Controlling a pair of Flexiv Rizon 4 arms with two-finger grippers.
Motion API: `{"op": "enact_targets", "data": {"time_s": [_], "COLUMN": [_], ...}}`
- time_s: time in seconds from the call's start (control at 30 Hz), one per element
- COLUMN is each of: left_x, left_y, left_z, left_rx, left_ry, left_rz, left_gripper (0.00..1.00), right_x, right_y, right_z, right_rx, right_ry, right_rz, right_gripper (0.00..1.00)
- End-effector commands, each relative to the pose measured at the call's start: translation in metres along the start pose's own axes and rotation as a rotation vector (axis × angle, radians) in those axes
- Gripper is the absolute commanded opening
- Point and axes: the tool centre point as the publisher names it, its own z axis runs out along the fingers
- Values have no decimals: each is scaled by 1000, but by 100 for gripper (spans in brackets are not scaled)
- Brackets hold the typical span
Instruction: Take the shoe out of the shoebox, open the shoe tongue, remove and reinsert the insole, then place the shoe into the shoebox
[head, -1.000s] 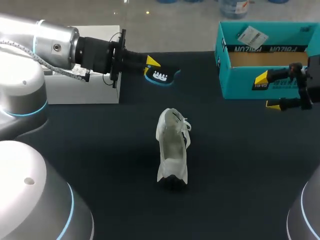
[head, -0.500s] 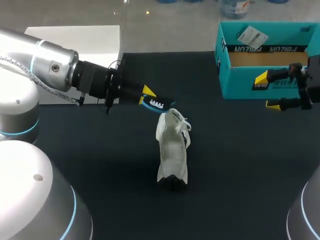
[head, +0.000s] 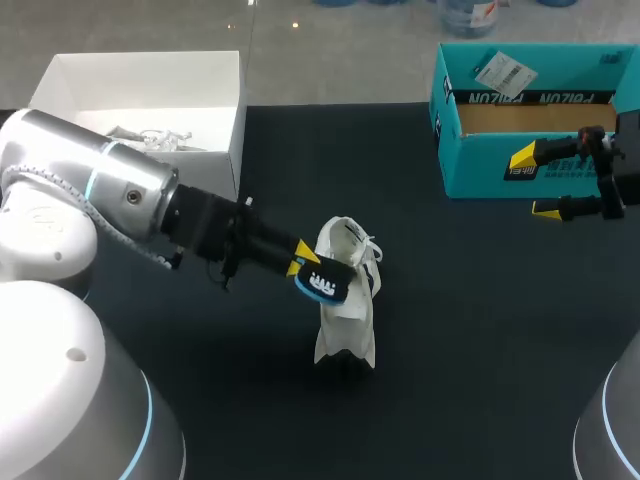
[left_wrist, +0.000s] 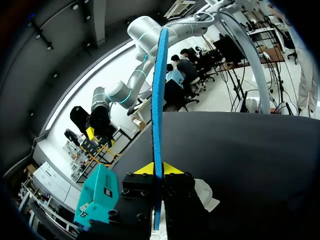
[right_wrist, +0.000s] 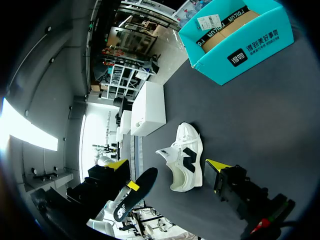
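Shoe (head: 345, 322) stands mid-frame on the dark table (head: 480, 340), well apart from the teal shoebox (head: 480, 170) at the far edge, upper right. Left gripper (head: 300, 262), clamped on the insole (head: 322, 284), is just left of the shoe. Right gripper (head: 533, 183) hangs with fingers apart before the shoebox's front wall. White box (head: 238, 120) sits upper left.

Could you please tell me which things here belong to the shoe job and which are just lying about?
Job in hand: white shoe; insole, held in the left gripper; teal shoebox.
Lying about: white box beside the left arm.
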Motion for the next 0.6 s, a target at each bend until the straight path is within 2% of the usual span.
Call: {"op": "enact_targets", "data": {"time_s": [0.03,0.23,0.6], "left_x": [6,21,39], "left_y": [0,0,31], "left_z": [12,18,26], "left_rx": [9,6,-6], "left_ry": [-1,4,27], "left_rz": [-25,-54,-103], "left_gripper": [0,0,0], "right_x": [1,1,1], "right_y": [-1,-1,-1], "right_z": [1,1,1], "right_rx": [-1,-1,-1], "right_ry": [-5,-5,-5], "right_rz": [2,2,2], "right_gripper": [100,100,100]}}
